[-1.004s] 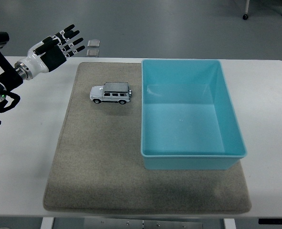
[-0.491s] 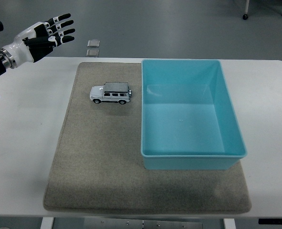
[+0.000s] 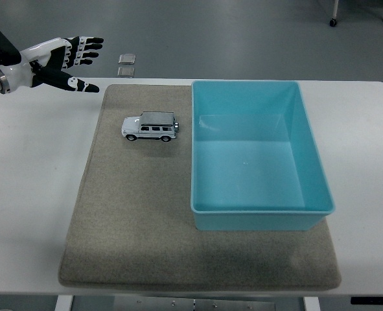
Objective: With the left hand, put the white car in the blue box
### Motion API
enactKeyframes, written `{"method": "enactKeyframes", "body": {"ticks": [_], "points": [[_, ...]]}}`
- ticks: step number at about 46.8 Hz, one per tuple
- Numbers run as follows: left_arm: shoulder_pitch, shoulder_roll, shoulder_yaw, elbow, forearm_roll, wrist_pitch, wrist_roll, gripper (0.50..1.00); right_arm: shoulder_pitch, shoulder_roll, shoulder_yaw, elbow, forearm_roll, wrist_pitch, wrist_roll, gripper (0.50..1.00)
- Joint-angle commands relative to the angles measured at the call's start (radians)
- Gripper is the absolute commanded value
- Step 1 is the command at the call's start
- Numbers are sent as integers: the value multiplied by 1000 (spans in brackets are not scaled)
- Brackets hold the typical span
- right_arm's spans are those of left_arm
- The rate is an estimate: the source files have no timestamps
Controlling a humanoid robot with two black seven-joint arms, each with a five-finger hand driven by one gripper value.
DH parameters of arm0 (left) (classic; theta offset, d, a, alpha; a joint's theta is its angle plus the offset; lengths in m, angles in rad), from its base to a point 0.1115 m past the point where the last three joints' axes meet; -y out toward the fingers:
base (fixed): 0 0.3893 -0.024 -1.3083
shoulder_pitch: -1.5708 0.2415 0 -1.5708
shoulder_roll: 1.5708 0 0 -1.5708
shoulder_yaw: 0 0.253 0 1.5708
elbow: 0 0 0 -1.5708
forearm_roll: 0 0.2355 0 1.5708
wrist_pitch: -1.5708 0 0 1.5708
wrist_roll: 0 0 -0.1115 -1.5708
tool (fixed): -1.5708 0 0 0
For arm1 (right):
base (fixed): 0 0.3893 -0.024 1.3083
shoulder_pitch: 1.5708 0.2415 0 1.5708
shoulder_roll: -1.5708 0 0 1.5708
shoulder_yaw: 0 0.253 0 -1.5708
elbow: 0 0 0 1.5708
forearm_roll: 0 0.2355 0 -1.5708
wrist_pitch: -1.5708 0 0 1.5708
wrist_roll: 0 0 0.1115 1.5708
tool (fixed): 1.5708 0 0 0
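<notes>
A white toy car [image 3: 150, 127] stands upright on a grey-brown mat [image 3: 133, 214], its front facing left. A blue box [image 3: 256, 155] sits to its right on the mat and holds nothing. My left hand [image 3: 73, 63] hovers at the upper left, above the table's far left part, well apart from the car. Its fingers are spread, the thumb pointing toward the mat, and it holds nothing. The right arm is out of view.
The white table [image 3: 35, 194] carries the mat and box. Two small grey squares [image 3: 126, 65] lie on the floor beyond the table's far edge.
My left hand has moved slightly left, then turned so the thumb spreads out toward the mat. The car and box have not moved.
</notes>
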Motion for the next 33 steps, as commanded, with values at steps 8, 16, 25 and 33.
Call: {"method": "enactKeyframes", "body": {"ticks": [8,16,25,33], "points": [[-13,43,63,-104,182,43,-13,986,0,0,0,0,0,0,0,936],[-13,45,64,-106,320,90,-13,986,0,0,0,0,0,0,0,936],[-13,45,67,-119,418,118,-13,986,0,0,0,0,0,0,0,936],[-13,39,72,-138,490,118,-13,986,0,0,0,0,0,0,0,936]]}}
